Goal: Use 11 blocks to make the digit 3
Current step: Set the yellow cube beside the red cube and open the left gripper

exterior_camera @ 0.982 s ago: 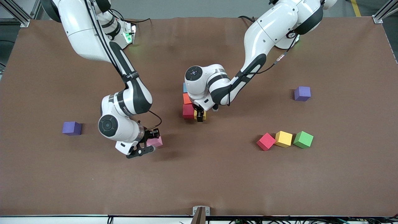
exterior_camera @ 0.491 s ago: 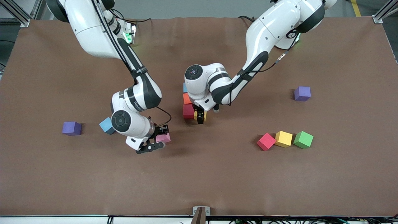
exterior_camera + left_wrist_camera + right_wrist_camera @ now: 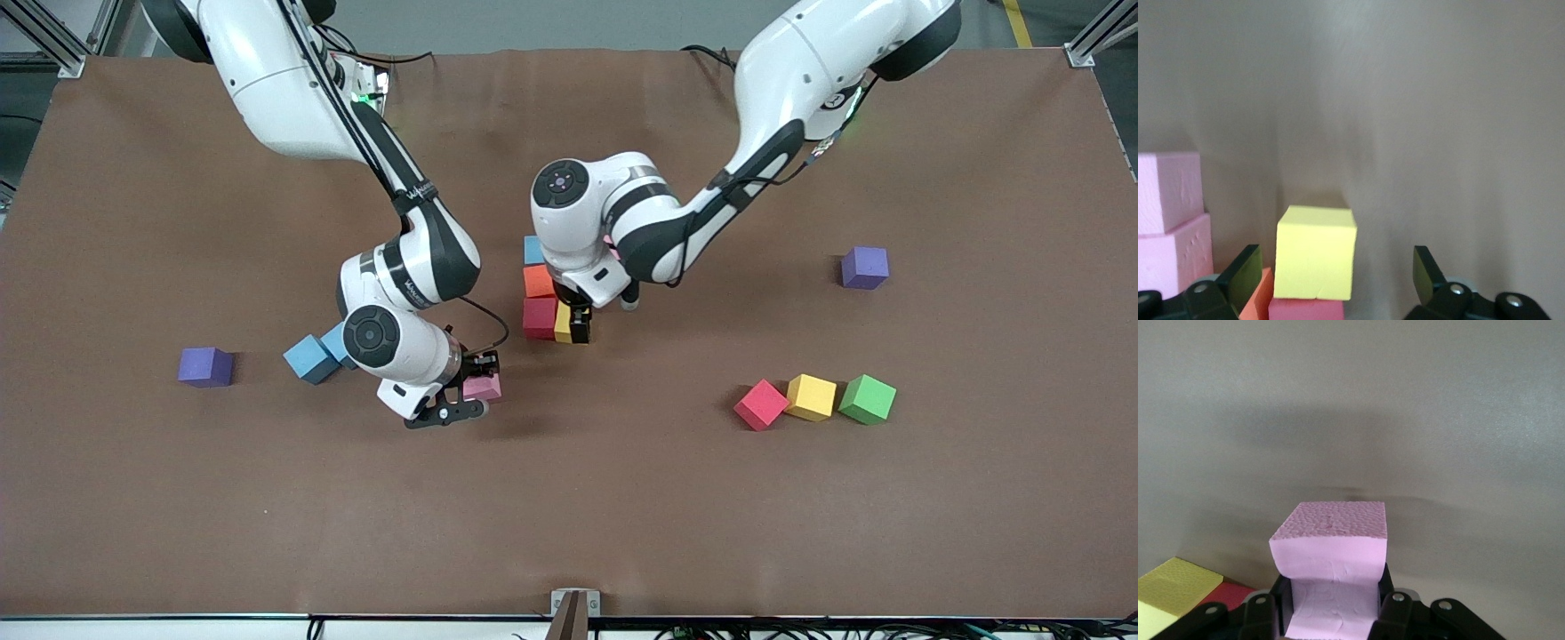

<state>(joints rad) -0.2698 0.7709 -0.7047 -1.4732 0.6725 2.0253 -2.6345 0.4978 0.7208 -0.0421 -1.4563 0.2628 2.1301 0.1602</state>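
The right gripper (image 3: pixel 478 391) hung over bare table nearer the front camera than the cluster of blocks at mid-table, its jaws clamped on a pink block (image 3: pixel 483 387); the right wrist view showed that pink block (image 3: pixel 1331 577) squeezed between the fingers, its sides bowed in, a detail lost from the front; the left gripper (image 3: pixel 579 322) stood over the cluster with jaws spread wide and nothing held, its fingers straddling a yellow block (image 3: pixel 1315 252) seen plainly only in the left wrist view; from the front only a sliver of the yellow block (image 3: pixel 563 324) showed beside a red block (image 3: pixel 539 317), with an orange block (image 3: pixel 537 281) and a light blue block (image 3: pixel 532 250) in line farther from the camera; two pink blocks (image 3: pixel 1168 220) appeared in the left wrist view, mostly hidden from the front by the left arm; toward the right arm's end of the cluster another light blue block (image 3: pixel 310 358) lay half hidden; toward the left arm's end sat a second red block (image 3: pixel 761 404), a second yellow block (image 3: pixel 811 396) and a green block (image 3: pixel 867 399).
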